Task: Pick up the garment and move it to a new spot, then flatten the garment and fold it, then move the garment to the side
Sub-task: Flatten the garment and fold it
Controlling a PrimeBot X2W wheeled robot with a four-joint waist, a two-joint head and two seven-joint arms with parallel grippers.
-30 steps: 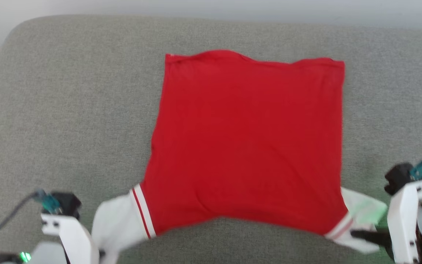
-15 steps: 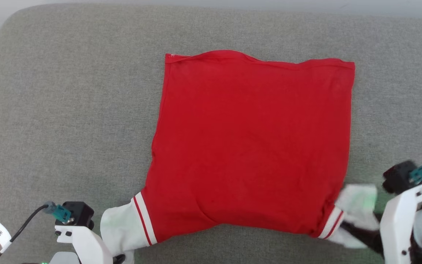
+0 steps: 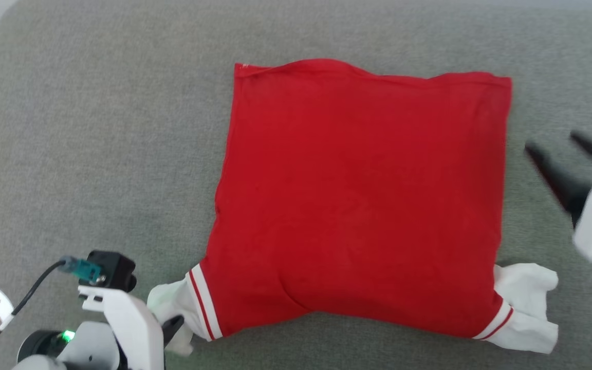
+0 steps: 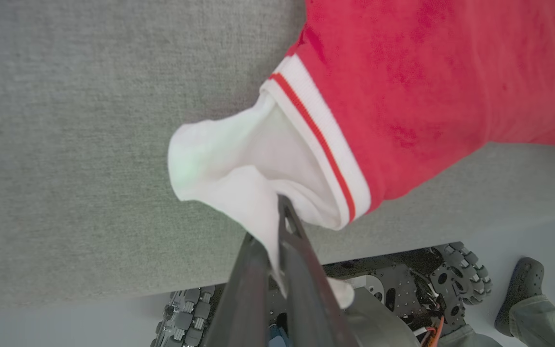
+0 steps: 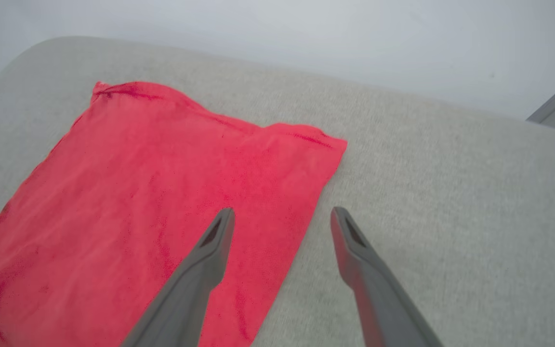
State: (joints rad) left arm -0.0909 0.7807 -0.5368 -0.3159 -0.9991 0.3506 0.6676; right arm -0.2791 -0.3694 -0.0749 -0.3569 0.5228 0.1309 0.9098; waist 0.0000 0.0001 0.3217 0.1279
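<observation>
Garment (image 3: pixel 357 195) spread flat, red panel mid-surface on grey cushion (image 3: pixel 95 128). Left gripper (image 4: pixel 270 226) pinched tight on near-left white cuff (image 4: pixel 219 164) (fabric bunched there). Right gripper (image 3: pixel 553 141) fingers wide apart, holding nothing, hovering just right of garment's right edge; near-right cuff (image 3: pixel 527 303) lies crumpled, free.

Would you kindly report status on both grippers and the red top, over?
Left gripper shut on the bright red fabric top's white left cuff. Right gripper open, empty, beside its right edge. Top spread flat on grey upholstered surface, unobstructed.
</observation>
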